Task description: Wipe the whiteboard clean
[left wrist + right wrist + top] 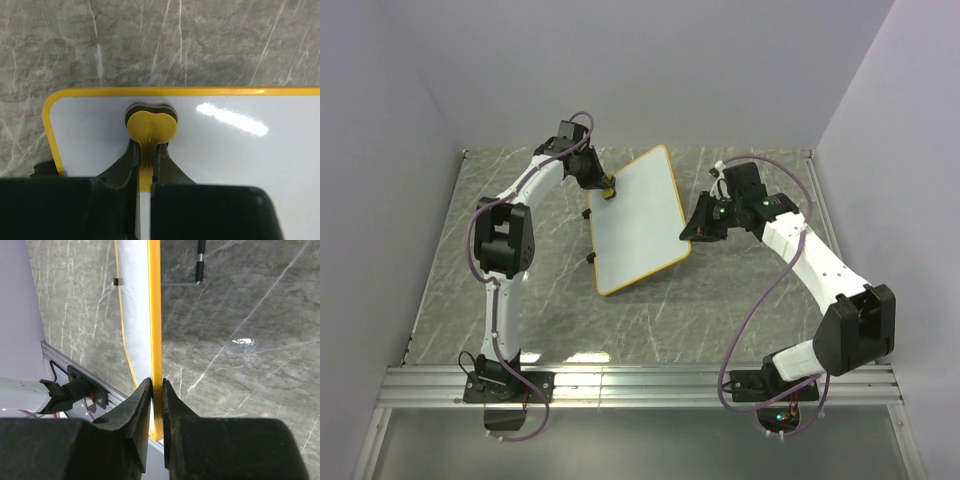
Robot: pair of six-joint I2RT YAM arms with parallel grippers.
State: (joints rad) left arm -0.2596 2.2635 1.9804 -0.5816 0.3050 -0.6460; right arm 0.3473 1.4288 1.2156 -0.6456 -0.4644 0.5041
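Note:
The whiteboard [638, 220] is a white panel with a yellow rim, lying slanted in the middle of the table, and no marks show on its face. My left gripper [607, 188] is shut on a small yellow eraser [609, 187] that presses on the board close to its far left corner. In the left wrist view the eraser [151, 126] bulges out between the fingers of the left gripper [148, 147], just inside the rim of the whiteboard [240, 160]. My right gripper [688, 232] is shut on the board's right edge; the right wrist view shows the right gripper [156, 385] clamping the whiteboard's yellow rim [155, 315].
The table [450, 260] has a grey marble pattern. Two small black tabs [588, 213] stick out from the board's left edge. A metal rail [640, 385] runs along the near edge by the arm bases. Pale walls close in the left, back and right sides.

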